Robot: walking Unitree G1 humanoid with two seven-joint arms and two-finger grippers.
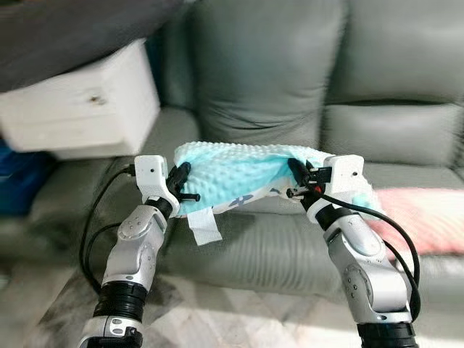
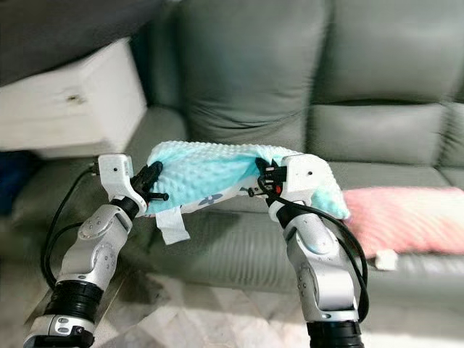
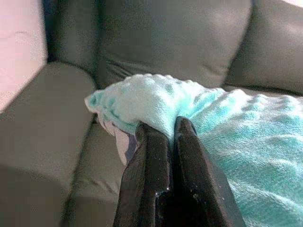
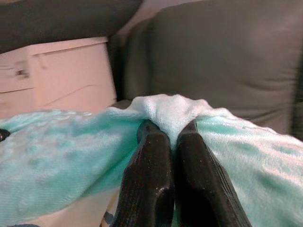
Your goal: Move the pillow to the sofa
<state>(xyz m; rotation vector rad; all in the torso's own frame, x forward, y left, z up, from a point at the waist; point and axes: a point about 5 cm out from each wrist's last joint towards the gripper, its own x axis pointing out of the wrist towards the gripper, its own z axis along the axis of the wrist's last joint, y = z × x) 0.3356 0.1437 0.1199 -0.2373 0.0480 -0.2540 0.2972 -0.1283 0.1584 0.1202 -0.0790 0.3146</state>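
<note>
We hold the pillow (image 1: 239, 177) above the sofa (image 1: 290, 246) seat — left gripper (image 3: 166, 130) and right gripper (image 4: 170, 130) each pinching an end. We should lower both evenly — then release together.

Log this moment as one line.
left gripper: shut on pillow | right gripper: shut on pillow | pillow: held above sofa seat
</note>
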